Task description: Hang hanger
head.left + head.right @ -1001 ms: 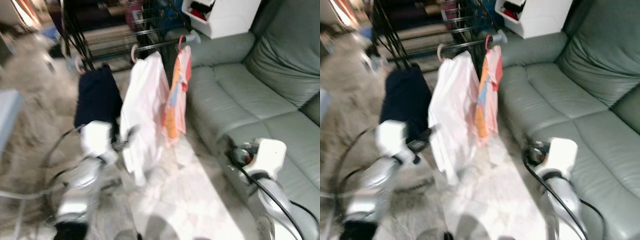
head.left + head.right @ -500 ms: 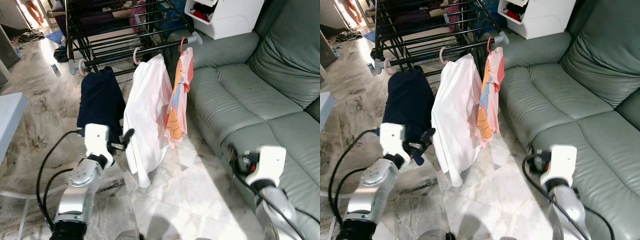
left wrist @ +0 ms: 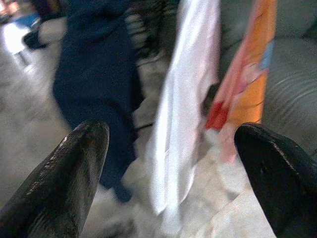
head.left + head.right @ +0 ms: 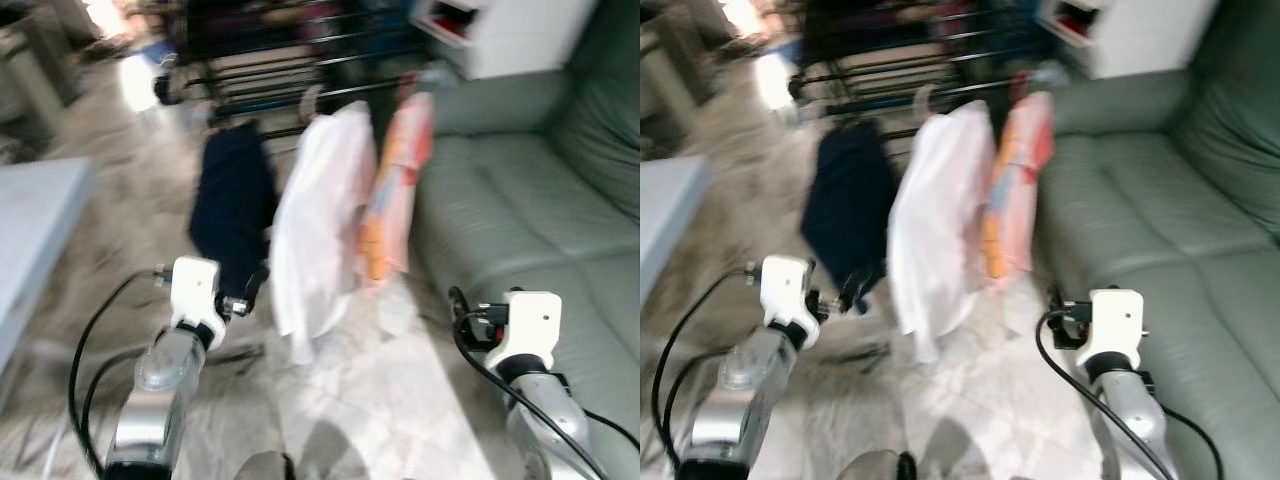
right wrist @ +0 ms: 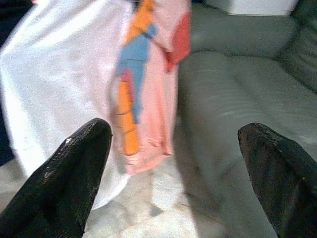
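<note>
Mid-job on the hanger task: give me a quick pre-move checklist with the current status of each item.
1. Left gripper open, nothing in it: ok.
2. Right gripper open, nothing in it: ok.
3. Navy garment, white shirt and pink garment hang on the drying rack: ok.
4. Hanger hooks seated on the rail: cannot tell, blurred.
5. Head views sharp enough to aim: not ok.
6. Sofa apart from right arm: ok.

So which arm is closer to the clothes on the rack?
Left, probably. The left pincer is still well short of the navy garment and white shirt, open; the right pincer is by the sofa.
</note>
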You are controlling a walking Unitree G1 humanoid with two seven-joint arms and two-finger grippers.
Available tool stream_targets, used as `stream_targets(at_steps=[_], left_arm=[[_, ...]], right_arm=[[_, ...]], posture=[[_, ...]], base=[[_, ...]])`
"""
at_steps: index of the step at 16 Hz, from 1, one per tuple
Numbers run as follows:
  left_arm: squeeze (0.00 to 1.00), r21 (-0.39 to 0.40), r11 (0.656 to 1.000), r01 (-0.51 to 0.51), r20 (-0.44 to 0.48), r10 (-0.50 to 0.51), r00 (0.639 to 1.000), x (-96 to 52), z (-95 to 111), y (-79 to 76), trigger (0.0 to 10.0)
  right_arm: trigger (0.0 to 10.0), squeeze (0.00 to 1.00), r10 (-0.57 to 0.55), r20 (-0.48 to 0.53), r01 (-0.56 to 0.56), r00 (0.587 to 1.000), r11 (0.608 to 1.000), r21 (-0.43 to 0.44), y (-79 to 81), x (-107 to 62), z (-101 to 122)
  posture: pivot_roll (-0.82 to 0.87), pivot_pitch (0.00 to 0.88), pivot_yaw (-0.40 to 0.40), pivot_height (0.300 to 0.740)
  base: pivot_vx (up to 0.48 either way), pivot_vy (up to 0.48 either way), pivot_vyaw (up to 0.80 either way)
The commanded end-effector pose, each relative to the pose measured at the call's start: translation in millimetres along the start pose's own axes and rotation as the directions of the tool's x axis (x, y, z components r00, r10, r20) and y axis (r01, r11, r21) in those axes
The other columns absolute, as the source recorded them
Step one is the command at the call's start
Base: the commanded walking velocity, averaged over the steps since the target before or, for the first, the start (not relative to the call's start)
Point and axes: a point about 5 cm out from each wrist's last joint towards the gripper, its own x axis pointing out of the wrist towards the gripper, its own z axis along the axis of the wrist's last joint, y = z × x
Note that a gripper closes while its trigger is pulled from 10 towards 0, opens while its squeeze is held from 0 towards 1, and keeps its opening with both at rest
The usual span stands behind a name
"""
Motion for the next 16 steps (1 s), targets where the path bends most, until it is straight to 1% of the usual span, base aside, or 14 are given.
stream_targets(at_steps=[1,2,3,4,5,6,8,9,10,11,12,13,15,16], left_arm=[[0.00,0.041,0.999,0.001,0.032,-0.002,0.999,0.2,7,-0.2,10.0],[0.00,0.053,0.998,-0.021,0.037,0.019,0.999,-0.3,8,1.1,10.0],[0.00,0.107,0.993,-0.052,0.045,0.047,0.998,1.7,11,3.8,10.0],[0.00,0.110,0.992,-0.067,0.055,0.062,0.997,3.4,13,5.0,10.0],[0.00,0.093,0.994,-0.064,0.038,0.061,0.997,4.9,12,5.3,10.0],[0.00,0.031,0.999,-0.044,0.023,0.043,0.999,6.8,12,2.4,10.0],[0.00,0.021,0.998,-0.059,0.012,0.059,0.998,7.5,12,3.8,10.0],[0.00,0.005,0.999,-0.042,0.021,0.042,0.999,6.6,12,2.9,10.0],[0.00,-0.014,0.999,-0.032,0.021,0.033,0.999,5.3,12,2.0,10.0],[0.00,0.007,0.999,-0.043,0.026,0.043,0.999,4.6,12,2.2,10.0],[0.00,0.012,0.999,-0.037,0.036,0.036,0.999,3.5,11,0.3,10.0],[0.00,0.009,0.999,-0.033,0.035,0.032,0.999,3.1,11,-0.4,10.0],[0.00,-0.014,1.000,-0.015,0.032,0.015,0.999,3.9,11,-2.6,10.0],[0.00,0.006,0.999,-0.040,0.017,0.040,0.999,3.7,12,-1.7,10.0]], right_arm=[[10.0,0.00,-0.018,-0.006,0.018,1.000,1.000,-0.008,-4.2,-2.0,-2],[10.0,0.00,-0.018,-0.004,0.018,1.000,1.000,-0.015,-4.6,-2.1,-2],[10.0,0.00,-0.024,0.011,0.024,1.000,0.999,-0.025,-5.5,0.0,1],[10.0,0.00,-0.022,0.021,0.023,1.000,0.999,-0.023,-5.5,2.4,4],[10.0,0.00,-0.022,0.030,0.022,0.999,0.999,-0.025,-5.1,4.7,7],[10.0,0.00,-0.021,0.035,0.023,0.999,0.999,-0.033,-5.9,7.4,8],[10.0,0.00,-0.021,0.036,0.022,0.999,0.999,-0.033,-6.9,7.9,8],[10.0,0.00,-0.022,0.034,0.023,0.999,0.999,-0.034,-7.6,7.7,8],[10.0,0.00,-0.006,0.047,0.009,0.999,0.997,-0.070,-7.1,6.9,8],[10.0,0.00,-0.020,0.058,0.024,0.998,0.997,-0.073,-7.8,6.6,9],[10.0,0.00,-0.049,0.042,0.052,0.998,0.995,-0.082,-10.3,7.7,7],[10.0,0.00,-0.052,0.033,0.055,0.998,0.995,-0.083,-11.0,8.2,5],[10.0,0.00,-0.065,0.006,0.065,0.998,0.997,-0.053,-13.8,9.6,1],[10.0,0.00,-0.079,0.007,0.079,0.997,0.993,-0.086,-14.1,10.0,1]], posture=[[-0.05,0.000,0.091,0.740],[-0.05,0.000,0.093,0.740],[-0.05,0.000,0.093,0.740],[-0.05,0.000,0.092,0.740],[-0.05,0.000,0.092,0.740],[-0.05,0.000,0.089,0.740],[-0.05,0.000,0.085,0.740],[-0.05,0.000,0.079,0.740],[-0.04,0.000,0.072,0.740],[-0.04,0.000,0.066,0.740],[-0.04,0.000,0.062,0.740],[-0.04,0.000,0.062,0.740],[-0.04,0.000,0.068,0.740],[-0.05,0.000,0.074,0.740]], base=[[0.000,0.000,0.80],[0.000,0.000,0.80],[0.000,0.000,0.80],[0.000,0.000,0.80],[0.000,0.000,0.80],[0.000,0.000,0.80],[0.000,0.000,0.80],[0.000,0.000,0.80],[0.000,0.000,0.60],[0.000,0.000,0.00],[0.000,0.000,0.00],[0.000,0.000,0.00],[0.000,0.000,0.00],[0.000,0.000,0.00]])
